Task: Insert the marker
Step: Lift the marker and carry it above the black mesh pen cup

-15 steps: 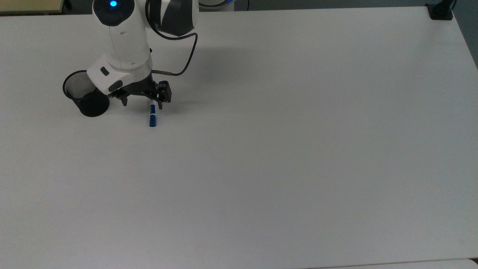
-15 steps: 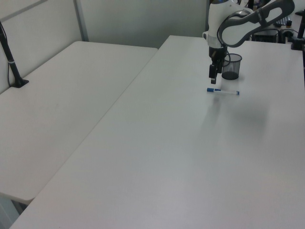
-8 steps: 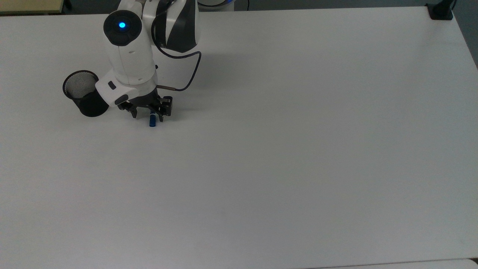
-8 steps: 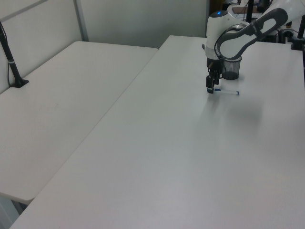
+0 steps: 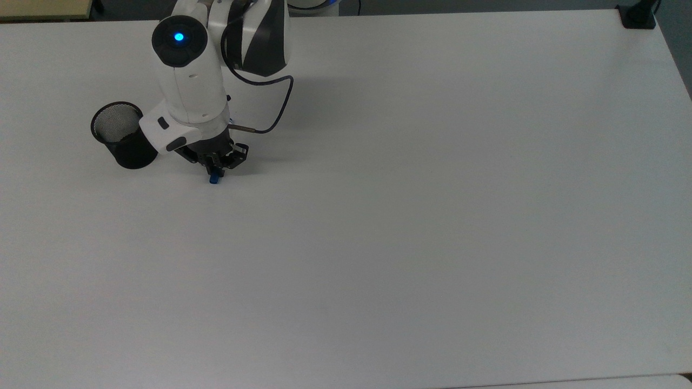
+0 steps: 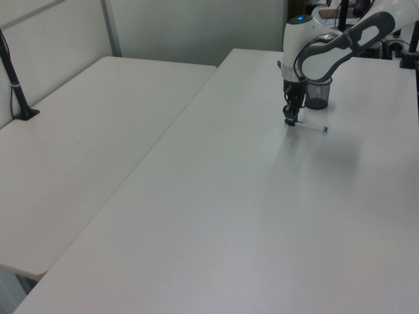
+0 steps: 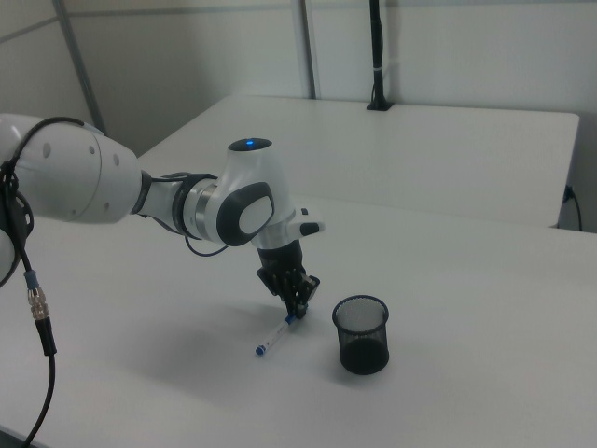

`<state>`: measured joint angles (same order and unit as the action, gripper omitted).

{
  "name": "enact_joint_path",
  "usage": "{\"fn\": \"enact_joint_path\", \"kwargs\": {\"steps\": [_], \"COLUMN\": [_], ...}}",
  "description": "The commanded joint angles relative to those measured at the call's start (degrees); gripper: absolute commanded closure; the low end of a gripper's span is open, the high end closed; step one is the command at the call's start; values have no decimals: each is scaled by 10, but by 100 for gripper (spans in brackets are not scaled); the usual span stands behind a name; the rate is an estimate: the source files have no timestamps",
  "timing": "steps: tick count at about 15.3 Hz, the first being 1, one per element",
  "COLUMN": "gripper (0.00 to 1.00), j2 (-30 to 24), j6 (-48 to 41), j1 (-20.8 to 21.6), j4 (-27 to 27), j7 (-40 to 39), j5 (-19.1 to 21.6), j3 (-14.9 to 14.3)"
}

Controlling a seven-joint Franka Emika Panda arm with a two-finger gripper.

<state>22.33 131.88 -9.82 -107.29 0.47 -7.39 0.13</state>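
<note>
The marker (image 5: 214, 179) lies flat on the white table (image 5: 411, 216), white barrel with blue ends. In the top view its blue cap end pokes out below my gripper (image 5: 215, 168), which is down at the table and shut on that end. The left view shows the marker (image 6: 311, 127) running to the left view's right from the gripper (image 6: 290, 118). In the right view the marker (image 7: 273, 338) slants down-left from the gripper (image 7: 297, 313). The black mesh cup (image 5: 121, 135) stands upright just to the top view's left of the gripper, also cup (image 7: 362, 334) and cup (image 6: 318, 92).
A black clamp (image 5: 638, 15) sits at the table's far corner in the top view's upper right. The arm's dark cable (image 5: 275, 111) loops beside the wrist. A second white table (image 6: 85, 137) adjoins on the left view's left, with a black post (image 6: 16, 91) on it.
The gripper came down over the marker's cap end and its fingers closed from wide apart onto it. The marker's cap end shifted slightly toward the cup.
</note>
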Motion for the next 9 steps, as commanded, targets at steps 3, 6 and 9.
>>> {"fn": "enact_joint_path", "kwargs": {"steps": [3,6,9], "gripper": [100,100,100], "j2": [-92,-150,-177], "j6": [4,9,25], "j1": [-11,-31,-54], "j4": [-16,-13,-16], "j7": [15,9,-3], "j5": [-5,12,14], "j3": [-2,-2,-2]}}
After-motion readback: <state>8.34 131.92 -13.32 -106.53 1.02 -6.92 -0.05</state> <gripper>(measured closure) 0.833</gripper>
